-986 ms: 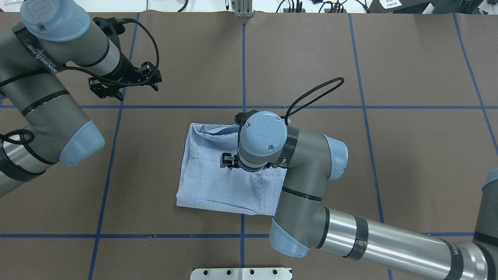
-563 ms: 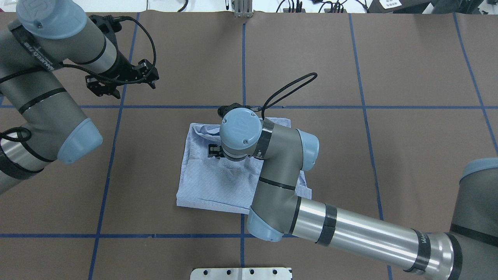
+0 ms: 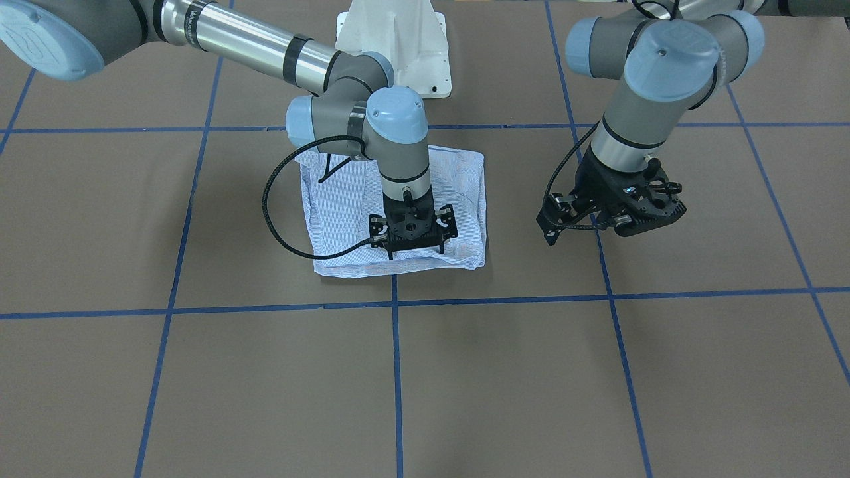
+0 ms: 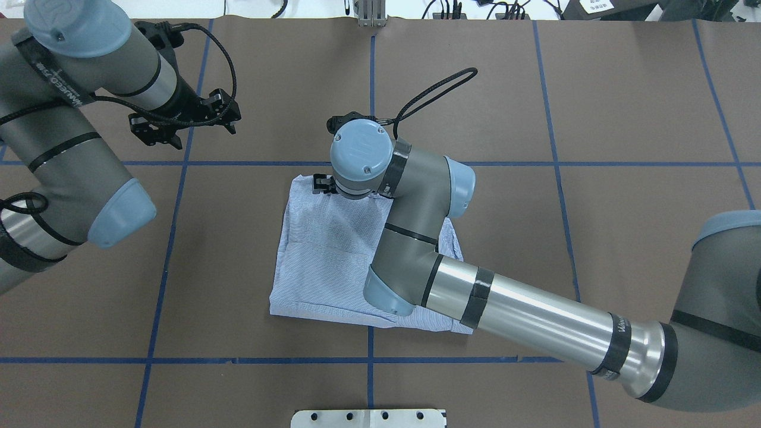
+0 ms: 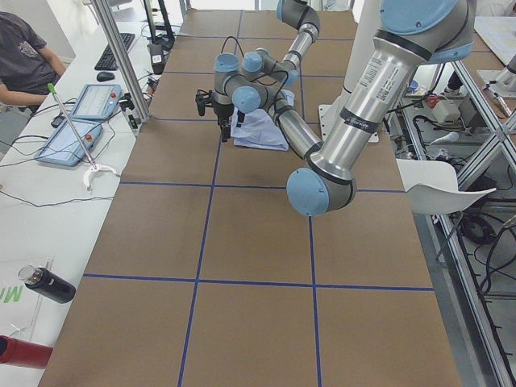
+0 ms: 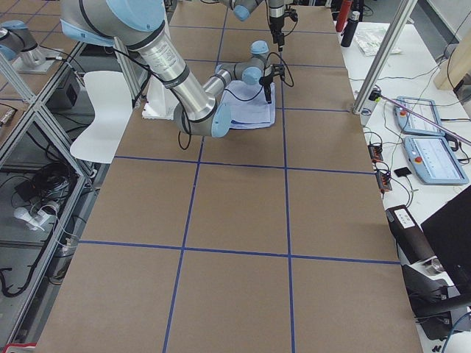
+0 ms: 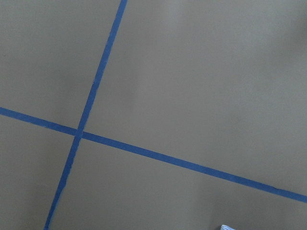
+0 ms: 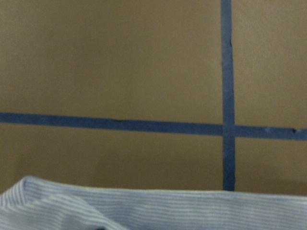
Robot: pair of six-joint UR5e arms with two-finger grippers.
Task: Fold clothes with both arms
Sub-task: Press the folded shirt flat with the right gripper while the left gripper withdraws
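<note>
The light blue striped shirt lies folded into a rough rectangle at the table's middle; it also shows in the front-facing view. My right gripper points straight down, its two thin fingers spread apart, with the tips on or just above the shirt near its far edge. In the overhead view it is mostly hidden under its own wrist. The right wrist view shows only the shirt's edge and bare table. My left gripper hovers open and empty over bare table, to the far left of the shirt.
Blue tape lines divide the brown table into squares. The white pedestal base stands at the robot's side. A metal plate sits at the near edge. A desk with tablets and an operator are beyond the far edge.
My right arm swept across the shirt from its middle right toward its far left edge, and the cloth lies flatter there. My left gripper drifted slightly away and left.
</note>
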